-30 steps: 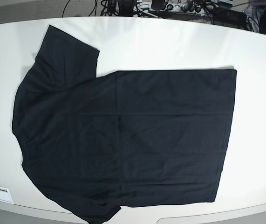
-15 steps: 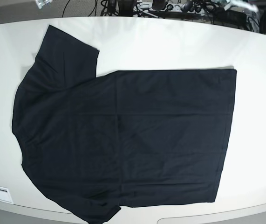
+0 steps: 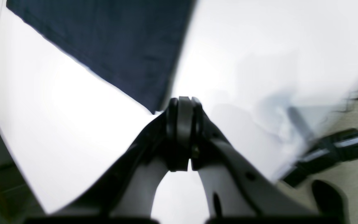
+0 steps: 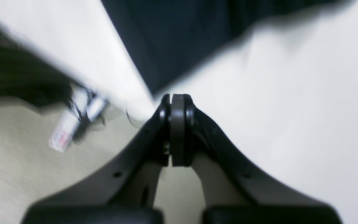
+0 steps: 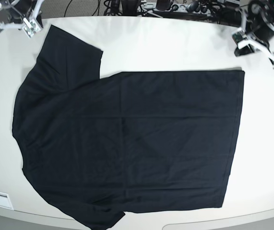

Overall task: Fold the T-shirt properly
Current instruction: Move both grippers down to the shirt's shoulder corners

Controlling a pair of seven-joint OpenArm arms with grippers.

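Black soft cloth, the short-sleeved T-shirt (image 5: 127, 143), lies spread flat across the smooth white desk (image 5: 175, 45), collar end toward the base view's left, hem toward its right, one sleeve (image 5: 69, 55) reaching the far edge and the other hanging at the near edge. The left hand (image 5: 254, 45) hovers above the desk near the shirt's far hem corner; the right hand (image 5: 19, 24) hovers by the far sleeve tip. Both hands are closed with nothing between their jaws, as the wrist views show, pads pressed together.

Judging the risk: a closed hand coming down on the cloth would only push and wrinkle it instead of taking an edge, so both need to open first. A pinch that catches one layer only, or uneven lifts by the two arms, would skew the fold. The overhanging near sleeve could drag the shirt off line.

No logo, label or writing can be read on the shirt in these views.
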